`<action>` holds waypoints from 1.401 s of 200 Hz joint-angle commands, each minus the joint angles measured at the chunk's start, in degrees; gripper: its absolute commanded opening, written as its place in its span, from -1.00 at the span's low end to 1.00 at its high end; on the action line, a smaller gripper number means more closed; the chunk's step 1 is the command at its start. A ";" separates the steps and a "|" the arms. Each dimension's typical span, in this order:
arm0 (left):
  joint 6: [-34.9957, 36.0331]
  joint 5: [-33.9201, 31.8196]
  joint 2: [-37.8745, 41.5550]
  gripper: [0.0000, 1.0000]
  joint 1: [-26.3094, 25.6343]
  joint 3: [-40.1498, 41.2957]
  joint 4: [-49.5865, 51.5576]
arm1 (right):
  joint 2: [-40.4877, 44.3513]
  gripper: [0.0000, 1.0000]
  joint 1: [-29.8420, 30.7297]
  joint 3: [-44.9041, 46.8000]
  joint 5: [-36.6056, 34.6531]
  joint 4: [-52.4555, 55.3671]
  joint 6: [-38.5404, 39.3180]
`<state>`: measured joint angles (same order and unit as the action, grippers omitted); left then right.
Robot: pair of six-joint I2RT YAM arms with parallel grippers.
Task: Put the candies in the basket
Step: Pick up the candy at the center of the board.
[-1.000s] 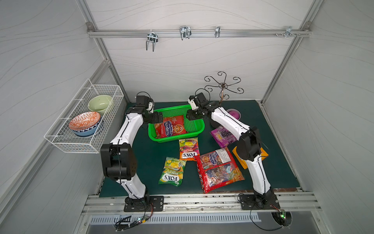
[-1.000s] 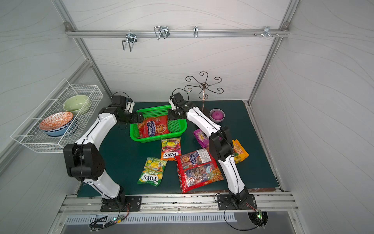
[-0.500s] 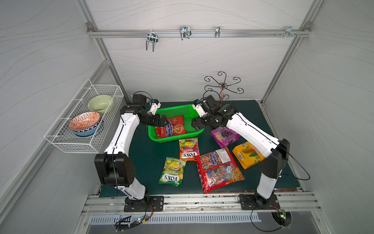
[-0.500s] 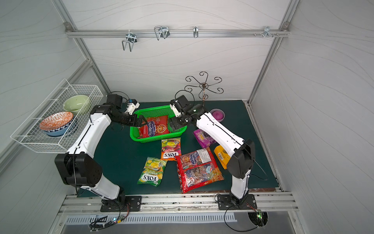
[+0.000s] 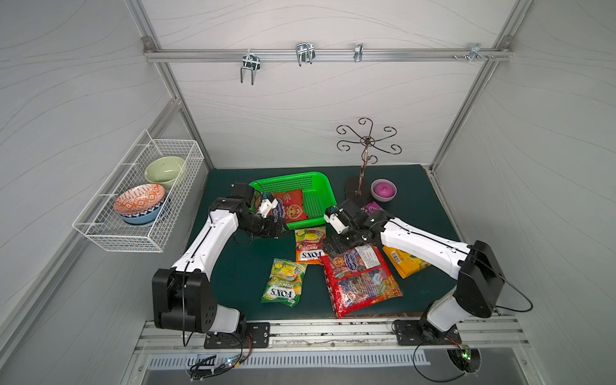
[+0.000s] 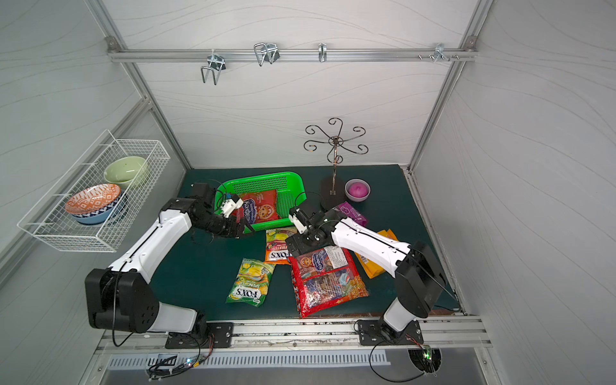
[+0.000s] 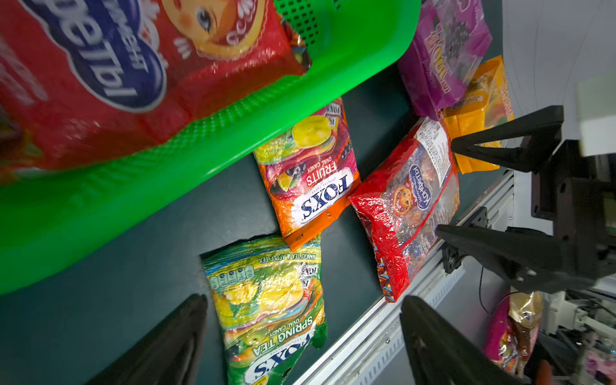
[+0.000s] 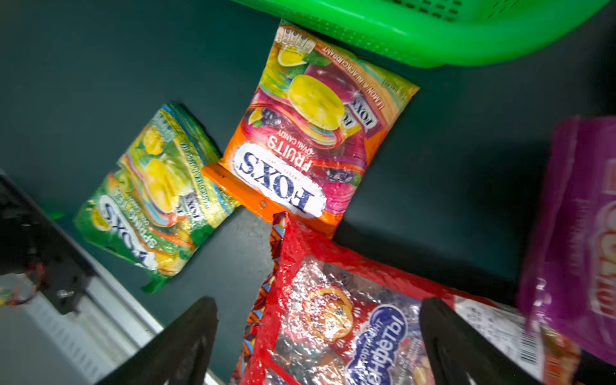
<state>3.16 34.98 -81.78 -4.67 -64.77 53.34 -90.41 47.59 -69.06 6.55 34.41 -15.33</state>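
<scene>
The green basket [image 5: 287, 177] [image 6: 263, 177] stands at the back of the mat with one red candy bag [image 5: 290, 208] [image 7: 100, 76] lying in it. On the mat in front lie an orange FOX'S bag [image 5: 310, 246] [image 8: 310, 140], a green FOX'S bag [image 5: 283, 283] [image 7: 270, 300], a large red bag [image 5: 361, 281] [image 8: 350, 316], a yellow-orange bag [image 5: 405, 263] and a purple bag [image 6: 351, 213], partly hidden by my right arm. My left gripper [image 5: 276, 230] [image 7: 305, 298] is open and empty by the basket's front left corner. My right gripper [image 5: 333, 245] [image 8: 320, 300] is open over the large red bag's far end.
A white wire basket [image 5: 140, 200] with bowls hangs on the left wall. A pink bowl [image 5: 383, 190] and a metal hook stand [image 5: 365, 156] are at the back right. The metal rail [image 5: 333, 328] runs along the mat's front edge.
Both grippers have pulled back from the basket toward the front. The right jaws have opened and now hang over the large red bag. The red bag stays in the basket.
</scene>
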 commanded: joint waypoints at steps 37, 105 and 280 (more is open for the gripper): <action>-14.23 2.81 -3.65 0.86 -5.75 9.39 -23.24 | -3.76 0.79 -11.20 7.68 26.06 -21.71 -11.21; -18.42 0.84 -8.12 0.85 -9.51 15.75 -37.34 | -12.40 0.43 -12.60 8.61 27.05 -27.52 -9.90; -19.22 -0.36 -15.50 0.79 -13.42 18.52 -52.70 | -24.59 0.37 -11.75 7.62 34.56 -42.26 -14.57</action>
<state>-16.10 33.19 -95.22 -16.84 -44.31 -0.43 -112.62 34.68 -61.98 37.63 -3.14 -28.05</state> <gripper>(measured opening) 0.903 0.693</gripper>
